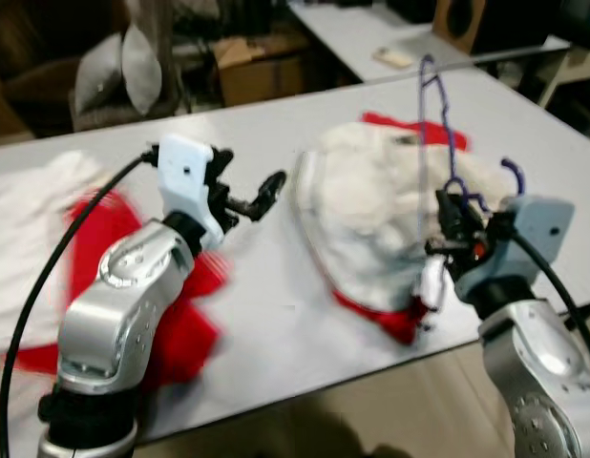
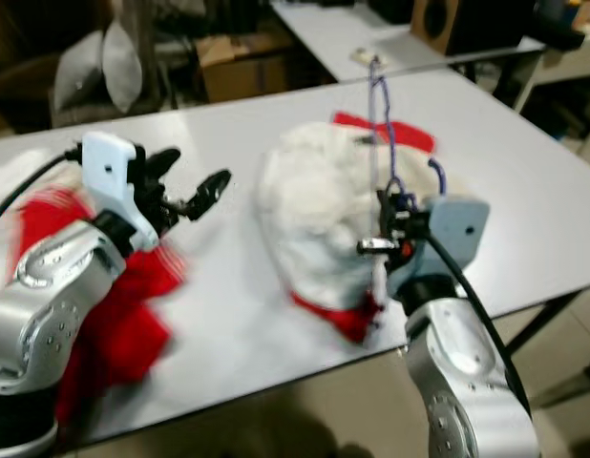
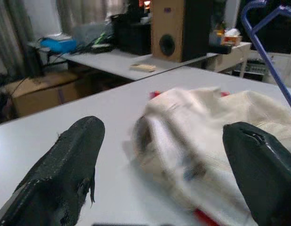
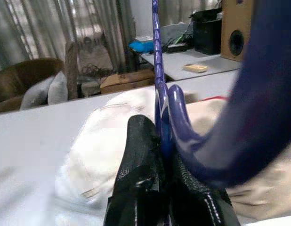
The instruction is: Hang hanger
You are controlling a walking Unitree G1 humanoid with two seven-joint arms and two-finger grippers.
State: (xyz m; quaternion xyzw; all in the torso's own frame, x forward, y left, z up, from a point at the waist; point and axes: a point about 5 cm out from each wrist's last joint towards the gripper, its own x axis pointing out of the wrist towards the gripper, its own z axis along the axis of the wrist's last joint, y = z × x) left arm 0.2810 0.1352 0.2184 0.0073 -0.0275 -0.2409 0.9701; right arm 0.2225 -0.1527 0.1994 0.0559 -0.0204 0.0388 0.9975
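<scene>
A purple-blue hanger (image 1: pixel 436 124) stands upright over a white garment with red trim (image 1: pixel 376 215) on the grey table (image 1: pixel 276 315). My right gripper (image 1: pixel 457 221) is shut on the hanger near its hook end, at the garment's near right side; in the right wrist view the fingers (image 4: pixel 141 188) pinch the blue hanger (image 4: pixel 159 108). My left gripper (image 1: pixel 252 196) hovers open above the table, left of the white garment (image 3: pixel 197 136), nothing between its fingers (image 3: pixel 65 169).
A red and white cloth (image 1: pixel 94 277) lies on the table's left under my left arm. Behind the table stand a cardboard box (image 1: pixel 262 67), grey cushions (image 1: pixel 118 67), a second table (image 1: pixel 390 38) and a speaker (image 3: pixel 171 28).
</scene>
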